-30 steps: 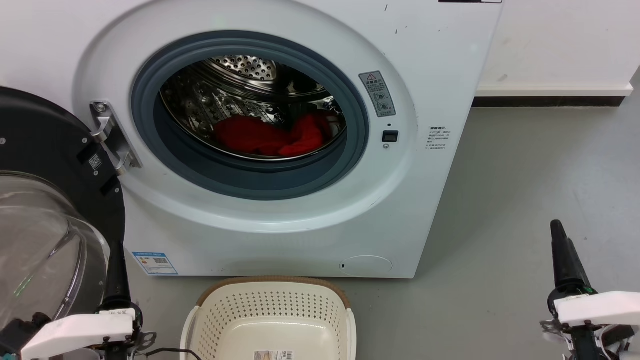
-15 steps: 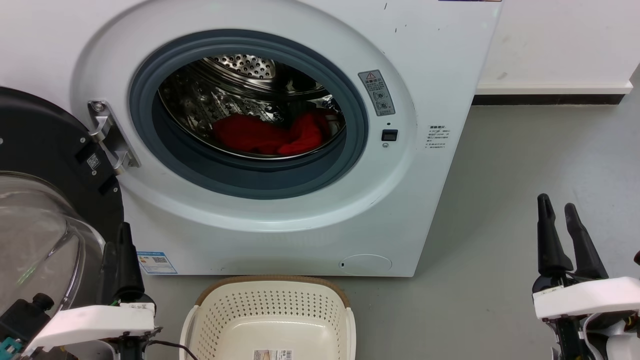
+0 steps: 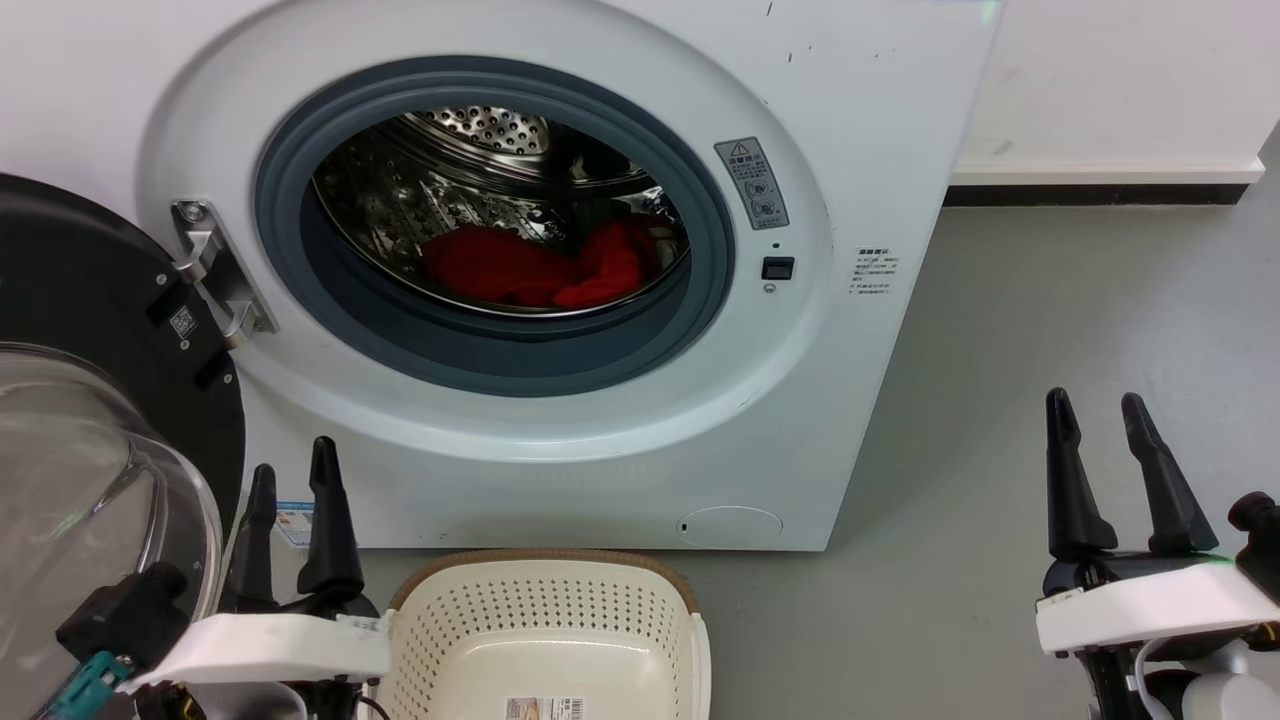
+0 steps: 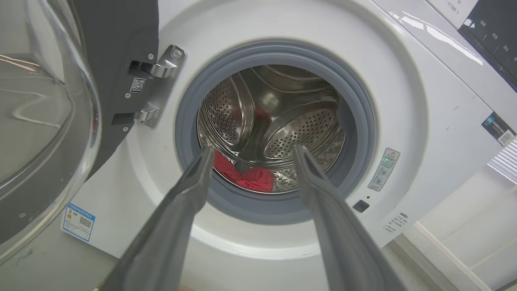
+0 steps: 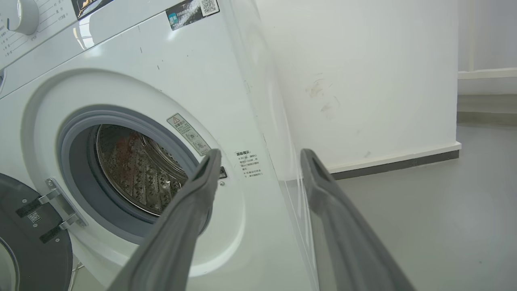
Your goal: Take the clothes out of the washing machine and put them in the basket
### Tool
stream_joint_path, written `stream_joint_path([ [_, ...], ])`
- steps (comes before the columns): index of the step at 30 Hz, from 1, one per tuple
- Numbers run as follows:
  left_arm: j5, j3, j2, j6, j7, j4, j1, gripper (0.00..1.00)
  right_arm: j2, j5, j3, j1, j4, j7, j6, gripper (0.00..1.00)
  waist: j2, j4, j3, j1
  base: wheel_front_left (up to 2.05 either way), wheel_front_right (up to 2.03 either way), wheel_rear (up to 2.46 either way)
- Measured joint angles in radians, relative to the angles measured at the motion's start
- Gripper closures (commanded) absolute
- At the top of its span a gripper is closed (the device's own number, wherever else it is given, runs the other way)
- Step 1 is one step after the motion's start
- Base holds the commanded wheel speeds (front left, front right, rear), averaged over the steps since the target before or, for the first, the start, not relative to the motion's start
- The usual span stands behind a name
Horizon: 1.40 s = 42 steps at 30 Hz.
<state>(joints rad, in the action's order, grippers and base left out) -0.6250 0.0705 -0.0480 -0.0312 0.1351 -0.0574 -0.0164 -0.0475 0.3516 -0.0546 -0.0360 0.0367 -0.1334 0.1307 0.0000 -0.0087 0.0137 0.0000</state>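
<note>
one heap of red fabric clothes [image 3: 540,270] in one white front-loading washing machine [image 3: 850,150], one cream perforated plastic basket [image 3: 545,560] below, left gripper [image 3: 292,458] and right gripper [image 3: 1095,398] both splayed

The washing machine [image 3: 880,120] is smooth glossy white, its drum [image 3: 480,130] shiny perforated steel; the clothes [image 3: 500,270] are soft red cloth, the basket [image 3: 545,610] matt cream plastic; my right pincer [image 3: 1094,400] has matt dark fingers [image 3: 1072,490].

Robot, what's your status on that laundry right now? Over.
Left gripper open, low beside basket. Right gripper open, out to the right. Clothes inside washer, door wide open. Nothing seen in the way.
</note>
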Motion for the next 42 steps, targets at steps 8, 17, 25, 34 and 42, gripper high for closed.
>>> stream_joint_path([
  [8, 0.173, -0.060, -0.002, 0.005, 0.019, 0.003, -0.013, 0.00, 0.000, -0.104, 0.004, 0.007, 0.011, -0.018, 0.000, 0.00, 0.0000, -0.003, 0.002, 0.0000, 0.00, 0.00, 0.00],
  [17, 0.275, -0.108, -0.025, 0.047, 0.037, 0.003, -0.019, 0.00, 0.000, -0.188, 0.017, 0.018, 0.016, -0.042, 0.000, 0.00, 0.0000, -0.006, 0.005, 0.0000, 0.00, 0.00, 0.00],
  [25, 0.345, -0.160, -0.050, 0.079, 0.057, -0.003, -0.036, 0.00, 0.000, -0.269, 0.021, 0.039, -0.013, -0.060, 0.000, 0.00, 0.0000, -0.004, 0.007, 0.0000, 0.00, 0.00, 0.00],
  [34, 0.425, -0.196, -0.075, 0.123, 0.077, 0.028, -0.046, 0.00, -0.001, -0.300, 0.017, 0.048, -0.084, -0.078, 0.000, 0.00, 0.0000, -0.006, 0.004, 0.0000, 0.00, 0.00, 0.00],
  [42, 0.499, -0.235, -0.102, 0.155, 0.094, 0.039, -0.047, 0.00, -0.001, -0.381, 0.023, 0.048, -0.102, -0.095, 0.000, 0.00, 0.0000, -0.011, 0.005, 0.0000, 0.00, 0.00, 0.00],
])
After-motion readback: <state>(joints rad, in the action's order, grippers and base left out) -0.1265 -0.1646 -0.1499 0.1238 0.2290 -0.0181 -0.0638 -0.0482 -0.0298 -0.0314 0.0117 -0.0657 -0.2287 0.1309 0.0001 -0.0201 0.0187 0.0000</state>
